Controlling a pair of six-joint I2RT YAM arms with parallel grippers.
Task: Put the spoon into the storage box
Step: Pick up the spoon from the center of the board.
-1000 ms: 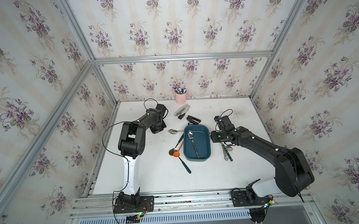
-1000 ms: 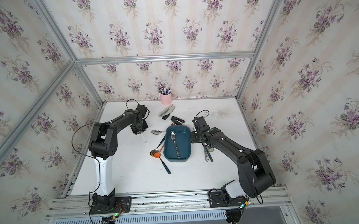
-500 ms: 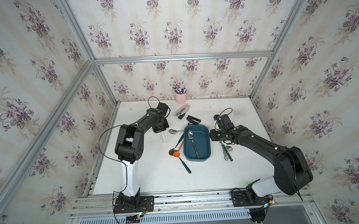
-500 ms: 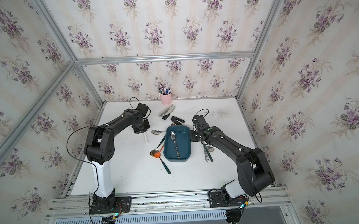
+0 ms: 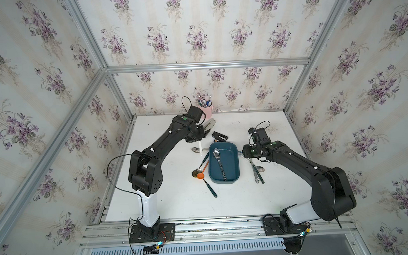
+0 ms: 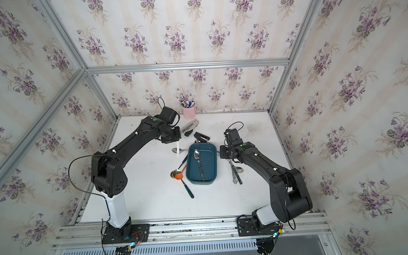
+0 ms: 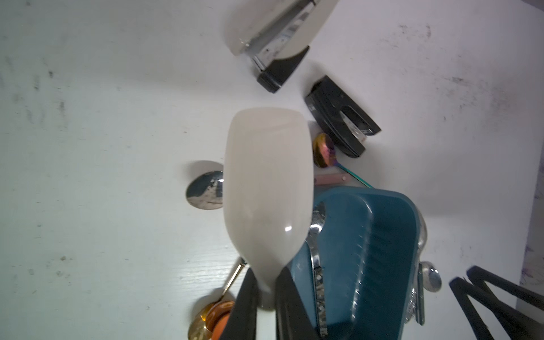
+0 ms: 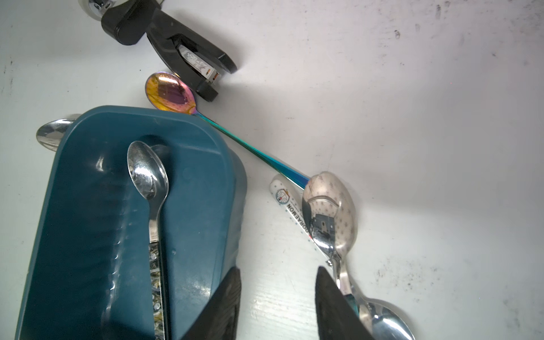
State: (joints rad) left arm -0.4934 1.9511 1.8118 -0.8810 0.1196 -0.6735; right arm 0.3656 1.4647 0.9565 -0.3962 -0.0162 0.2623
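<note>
left jaws: closed tight on the neck of the white spoon (image 7: 266,188); the handle hangs down ahead of them.
white spoon: not in the box. It is held just beside the far left corner of the storage box (image 5: 231,165), next to a steel spoon (image 7: 206,190) lying on the worktop (image 5: 167,185). Cannot tell whether its tip touches the worktop.
storage box: teal, set between the two arms. A patterned-handle spoon (image 8: 150,182) lies lengthwise inside.
right jaws: apart, nothing between them. They are low over bare worktop between the box's right wall and a cluster of spoons.
right of box: dotted-bowl spoon (image 8: 329,206) and a white handle marked DORAEMON (image 8: 290,206). A rainbow spoon (image 8: 170,92) has its bowl at the box's far corner, its handle running under the dotted bowl.
left of box: orange spoon (image 5: 200,175) and gold-bowled spoon (image 5: 195,172), bowls touching, just beside the box wall.
back of worktop: black stapler (image 5: 220,136), grey stapler (image 6: 190,127), and a pink pen cup (image 6: 188,111) against the rear wall.
</note>
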